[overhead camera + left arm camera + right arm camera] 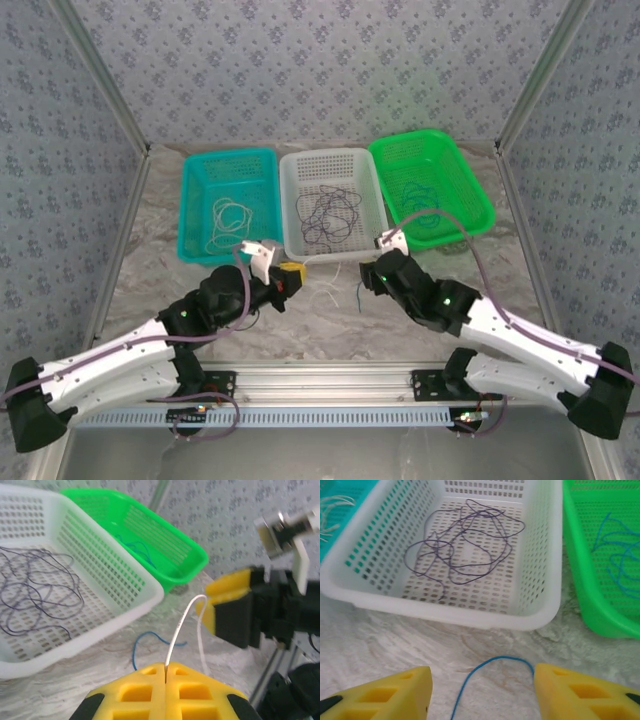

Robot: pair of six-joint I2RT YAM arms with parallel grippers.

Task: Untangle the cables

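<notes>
Evidently the sorting by colour is almost done, with two strands left outside the baskets. The left pincer (pixel 165 672) is clamped tight on a thin, limp white cable (pixel 182 622). The cable rises from the seam between its yellow block fingers, arches, and drops to the grey marbled tabletop (pixel 395 640) just ahead. I judge that it belongs with the white curls (pixel 232 215) in the teal perforated plastic basket (pixel 205 180), ahead and to this pincer's left. The next move would be a lift and a leftward swing, keeping the trailing end from dragging its neighbour. The left arm reaches forward and inward, well above the table.

The right pincer (pixel 482 672) stands with its jaws apart, straddling a thin blue cable (pixel 485 663) that lies on the table between its fingers. Directly ahead of it is the white lattice plastic basket (pixel 470 617) holding the dark purple cables (pixel 465 547). Ahead and to its right is the green plastic basket (pixel 590 605) with blue curls (pixel 620 565). It probably needs to close on the strand and carry it there. The right arm also angles inward, nose tipped down.
</notes>
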